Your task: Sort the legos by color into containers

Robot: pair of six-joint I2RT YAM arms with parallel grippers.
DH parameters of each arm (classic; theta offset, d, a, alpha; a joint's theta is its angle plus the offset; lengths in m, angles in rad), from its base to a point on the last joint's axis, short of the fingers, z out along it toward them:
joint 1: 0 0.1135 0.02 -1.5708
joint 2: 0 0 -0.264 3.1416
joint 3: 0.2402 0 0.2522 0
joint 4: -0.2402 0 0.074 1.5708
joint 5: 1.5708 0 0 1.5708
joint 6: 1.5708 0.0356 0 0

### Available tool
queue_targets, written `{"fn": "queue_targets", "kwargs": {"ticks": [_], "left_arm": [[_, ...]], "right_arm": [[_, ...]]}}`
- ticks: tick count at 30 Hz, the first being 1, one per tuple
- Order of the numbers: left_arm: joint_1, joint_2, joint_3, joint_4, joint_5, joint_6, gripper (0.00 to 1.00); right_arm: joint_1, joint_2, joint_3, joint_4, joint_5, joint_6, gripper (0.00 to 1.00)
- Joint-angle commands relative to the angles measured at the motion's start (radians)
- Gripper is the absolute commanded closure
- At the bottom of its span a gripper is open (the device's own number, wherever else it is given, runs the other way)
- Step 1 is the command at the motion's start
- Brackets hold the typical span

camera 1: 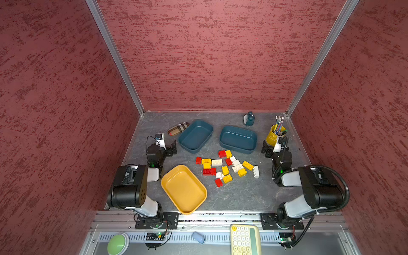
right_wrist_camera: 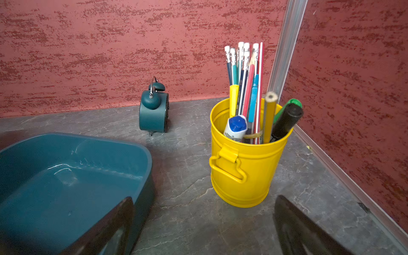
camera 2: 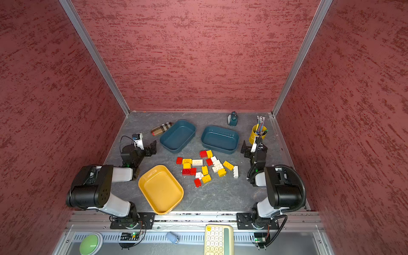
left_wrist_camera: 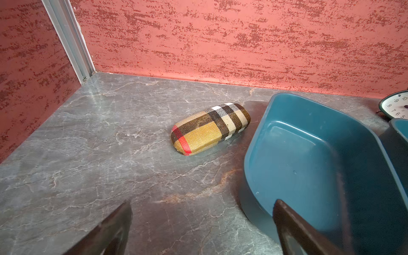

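Legos (camera 1: 225,170), red, yellow and white, lie loose in cluster at middle of desk (camera 1: 231,198). All trays empty. Left teal tray (camera 1: 195,135) and right teal tray (camera 1: 238,139) sit side by side just beyond cluster, toward far wall. Yellow tray (camera 1: 184,189) lies near left of cluster. Left pincer (camera 1: 171,148) spread wide, holding nothing, just left of left teal tray, near plaid case (camera 1: 178,128). Right pincer (camera 1: 267,149) spread wide, holding nothing, between right teal tray and pen cup (camera 1: 273,135). Alarm clock (camera 1: 249,119) stands by far wall.
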Motion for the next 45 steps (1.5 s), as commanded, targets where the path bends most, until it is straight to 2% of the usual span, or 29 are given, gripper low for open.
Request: {"fn": "queue_targets", "kwargs": {"ticks": [1,35,37,40,42,45], "left_arm": [[-0.003,-0.003,0.003,0.012,0.002,0.015,0.01],[-0.006,-0.006,-0.002,0.019,0.012,0.022,0.01],[-0.022,-0.034,-0.008,0.006,-0.005,0.035,0.01],[-0.053,-0.124,0.003,-0.095,-0.061,0.052,0.01],[-0.079,-0.213,0.040,-0.240,-0.118,0.057,0.01],[-0.106,-0.305,0.109,-0.423,-0.203,-0.011,0.00]], "right_arm": [[-0.008,0.004,-0.005,0.042,0.017,-0.005,0.01],[-0.007,0.000,-0.007,0.046,0.012,-0.004,0.01],[-0.008,-0.034,-0.005,0.012,-0.035,-0.025,0.01],[-0.008,-0.159,0.013,-0.107,-0.036,-0.026,0.01],[-0.007,-0.253,0.035,-0.233,-0.071,-0.026,0.01],[-0.008,-0.382,0.063,-0.372,-0.124,-0.005,0.01]]}}
